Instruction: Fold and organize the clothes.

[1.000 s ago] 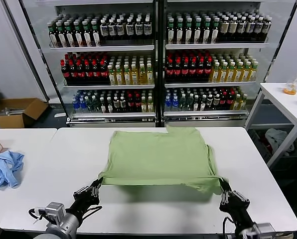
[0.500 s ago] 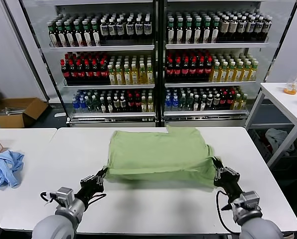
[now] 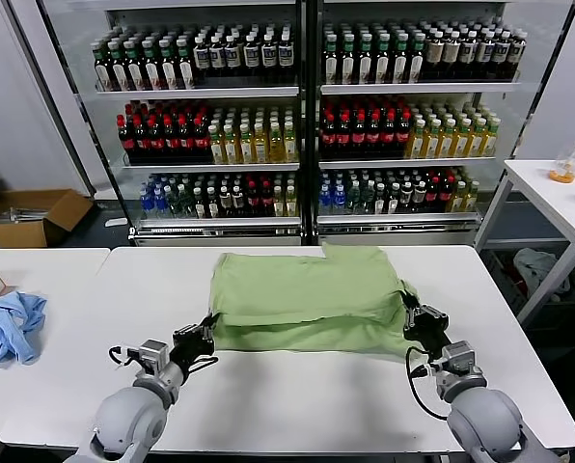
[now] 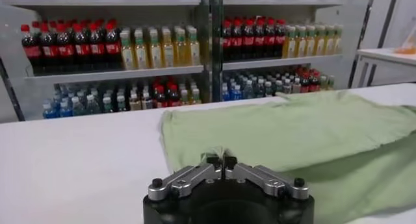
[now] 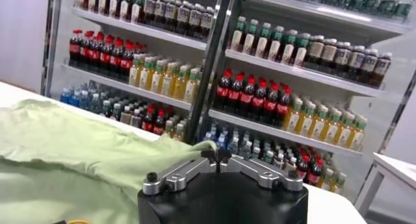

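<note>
Because both jaws are shut on the near corners, the left gripper point(image 3: 206, 331) at 7 o'clock and the right gripper point(image 3: 409, 313) at 4 o'clock can carry the green shirt point(image 3: 307, 289) edge over the bench point(image 3: 297, 395) to fold it.

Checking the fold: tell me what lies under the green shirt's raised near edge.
Under the green shirt, another layer of it and the white table show. Left gripper and right gripper pinch its corners; anything beneath is covered.
</note>
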`<state>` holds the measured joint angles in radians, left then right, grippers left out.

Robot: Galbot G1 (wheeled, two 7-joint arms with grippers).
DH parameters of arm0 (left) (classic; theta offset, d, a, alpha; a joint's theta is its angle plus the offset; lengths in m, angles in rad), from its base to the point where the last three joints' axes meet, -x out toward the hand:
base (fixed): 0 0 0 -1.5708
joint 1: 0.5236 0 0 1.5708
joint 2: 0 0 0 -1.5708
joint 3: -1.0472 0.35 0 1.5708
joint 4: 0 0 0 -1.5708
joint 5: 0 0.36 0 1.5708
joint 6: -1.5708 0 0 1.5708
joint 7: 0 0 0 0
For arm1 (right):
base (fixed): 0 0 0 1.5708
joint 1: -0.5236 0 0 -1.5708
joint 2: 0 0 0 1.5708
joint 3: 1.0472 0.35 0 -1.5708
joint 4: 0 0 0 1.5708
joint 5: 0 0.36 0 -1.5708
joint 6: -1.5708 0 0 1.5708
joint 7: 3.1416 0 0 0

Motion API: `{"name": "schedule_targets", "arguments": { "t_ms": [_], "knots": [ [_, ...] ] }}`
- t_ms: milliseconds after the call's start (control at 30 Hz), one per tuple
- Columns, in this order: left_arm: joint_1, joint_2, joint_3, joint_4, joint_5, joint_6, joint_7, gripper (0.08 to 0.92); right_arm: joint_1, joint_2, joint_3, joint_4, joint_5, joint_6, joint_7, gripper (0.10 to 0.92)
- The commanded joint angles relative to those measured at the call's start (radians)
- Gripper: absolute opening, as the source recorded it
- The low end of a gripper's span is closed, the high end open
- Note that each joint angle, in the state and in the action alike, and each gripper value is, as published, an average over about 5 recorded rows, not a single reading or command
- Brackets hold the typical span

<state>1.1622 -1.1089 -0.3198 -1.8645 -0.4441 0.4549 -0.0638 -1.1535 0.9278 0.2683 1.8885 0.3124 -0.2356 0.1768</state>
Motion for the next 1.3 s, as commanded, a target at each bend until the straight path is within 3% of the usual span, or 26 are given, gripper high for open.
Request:
{"name": "schedule_targets", "arguments": {
  "t_ms": [33,200,333,667,1000,1167,1300],
  "knots": [
    [-0.070,-0.011,0.039,0.104,0.023,-0.006,-0.022,0.083,0.085,0.004,-0.067,-0.078,-0.027,0.003,0.001,0.105],
    [-0.068,-0.033,0.051,0.110,0.025,-0.008,-0.031,0.085,0.111,0.016,-0.095,-0.098,-0.029,-0.032,-0.005,0.111],
    [-0.049,-0.069,0.044,0.096,0.030,-0.014,-0.049,0.128,0.100,0.024,-0.095,-0.087,-0.028,-0.037,-0.009,0.188],
    [0.056,-0.081,-0.021,0.016,0.026,-0.029,-0.068,0.415,-0.110,0.002,0.052,0.068,0.024,-0.062,0.005,0.482],
    [0.023,-0.089,-0.012,0.102,0.027,-0.026,-0.080,0.701,-0.226,0.043,0.136,0.055,0.152,-0.156,0.064,0.764],
    [-0.005,-0.094,0.003,0.141,0.034,-0.008,-0.085,0.809,-0.177,0.060,0.096,0.025,0.199,-0.202,0.083,0.820],
    [-0.009,-0.096,0.009,0.149,0.036,0.002,-0.086,0.821,-0.141,0.066,0.059,0.003,0.234,-0.223,0.094,0.818]
  ]
}}
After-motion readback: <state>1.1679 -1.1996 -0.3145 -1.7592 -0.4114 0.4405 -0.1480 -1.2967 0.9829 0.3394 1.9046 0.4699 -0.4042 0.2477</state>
